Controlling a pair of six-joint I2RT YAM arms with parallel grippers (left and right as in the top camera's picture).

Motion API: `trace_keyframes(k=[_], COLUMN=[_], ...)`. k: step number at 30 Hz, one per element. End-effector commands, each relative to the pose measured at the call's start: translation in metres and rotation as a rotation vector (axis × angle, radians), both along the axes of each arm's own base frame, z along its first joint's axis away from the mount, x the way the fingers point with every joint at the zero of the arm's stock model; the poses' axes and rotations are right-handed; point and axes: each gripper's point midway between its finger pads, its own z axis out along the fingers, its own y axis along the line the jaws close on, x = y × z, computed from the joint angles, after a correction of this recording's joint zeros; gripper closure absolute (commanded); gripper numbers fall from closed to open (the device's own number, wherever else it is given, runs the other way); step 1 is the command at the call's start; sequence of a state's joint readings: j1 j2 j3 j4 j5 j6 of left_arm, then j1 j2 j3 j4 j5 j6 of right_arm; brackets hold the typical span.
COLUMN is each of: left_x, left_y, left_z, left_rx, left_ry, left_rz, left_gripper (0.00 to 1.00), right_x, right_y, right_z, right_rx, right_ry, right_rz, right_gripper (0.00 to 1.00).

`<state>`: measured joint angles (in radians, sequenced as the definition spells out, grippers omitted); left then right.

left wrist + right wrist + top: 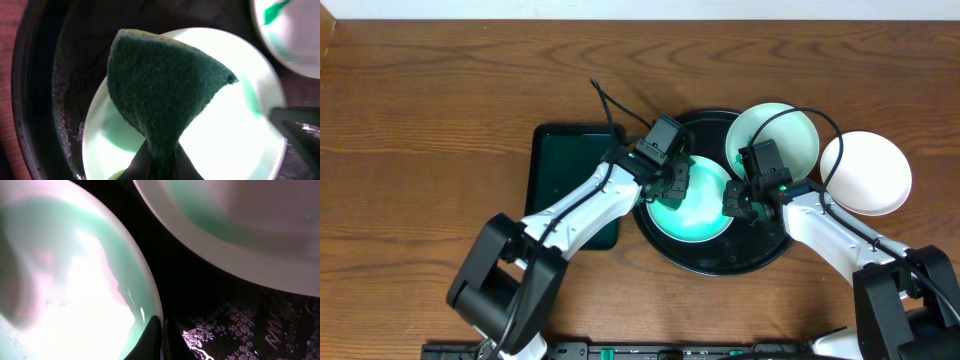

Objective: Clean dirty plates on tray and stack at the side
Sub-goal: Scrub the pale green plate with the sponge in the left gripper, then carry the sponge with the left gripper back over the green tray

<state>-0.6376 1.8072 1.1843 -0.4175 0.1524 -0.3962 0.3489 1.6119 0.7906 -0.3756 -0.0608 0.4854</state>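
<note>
A pale mint plate (700, 212) lies in the round black tray (720, 262). My left gripper (672, 183) is shut on a dark green sponge (160, 85) and holds it on this plate (235, 130). My right gripper (736, 200) is shut on the plate's right rim (150, 305), as the right wrist view (162, 332) shows. A second plate (775, 135) with a green smudge (274, 11) leans on the tray's far right rim. A third, white plate (867, 172) sits on the table right of the tray.
A dark green rectangular tray (565, 160) lies left of the black tray, partly under my left arm. The wooden table (440, 120) extends to the left and far side. A black cable (605, 100) rises from the left arm.
</note>
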Motion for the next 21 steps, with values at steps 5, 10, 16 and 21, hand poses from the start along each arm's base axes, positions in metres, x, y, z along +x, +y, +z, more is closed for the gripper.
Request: trace_keyframes(k=[5,10,16,21], left_x=[-0.014,-0.037,-0.071,-0.062], left_y=[0.02,0.027,-0.021,-0.036], left_z=[-0.048,-0.055,-0.038,-0.03], left_rx=[0.119,0.134,-0.134,-0.215], left_ry=[0.126,0.251,0.456,0.426], left_rz=[0.066,0.148,0.033,0.008], left_gripper=[0.92,0.93,0.93,0.93], right_x=[-0.003,-0.003,-0.003,-0.004], right_y=[0.012,0.012,0.013,0.015], right_z=[0.002,0.002,0.002,0.002], right_rx=[0.045,0.045,0.046,0.046], right_ry=[0.003,0.003,0.0,0.0], right_rz=[0.042,0.042,0.047,0.055], right_gripper=[0.99,0.99,0.99,0.99])
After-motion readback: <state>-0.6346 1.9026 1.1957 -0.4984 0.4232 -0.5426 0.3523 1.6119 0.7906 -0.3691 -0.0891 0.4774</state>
